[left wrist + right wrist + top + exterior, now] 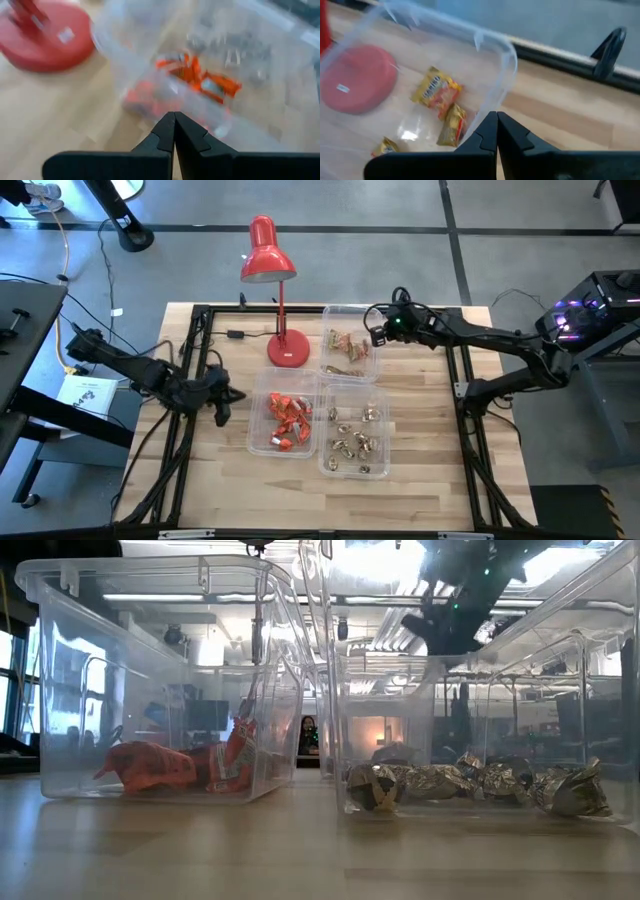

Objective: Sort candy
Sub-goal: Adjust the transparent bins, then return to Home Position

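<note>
Candy sits sorted by wrapper in three tubs on desk: red-orange [283, 420], gold-silver [358, 438], brown-orange [347, 350]. No loose pieces seen on desk, so probably near done. Left gripper [222, 402] beside red-orange tub [256, 430], jaws closed, empty. Right gripper [377, 330] at brown-orange tub rim [375, 358], jaws closed, empty. Best to lift clear of rims before retracting. Left wrist view blurred; lamp [272, 290] could hide a stray.

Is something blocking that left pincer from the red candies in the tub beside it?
Yes: the clear tub's wall stands between the left pincer, shut beside the tub, and the red candies. The tub's top looks open, so nothing visible blocks reaching from above.
</note>
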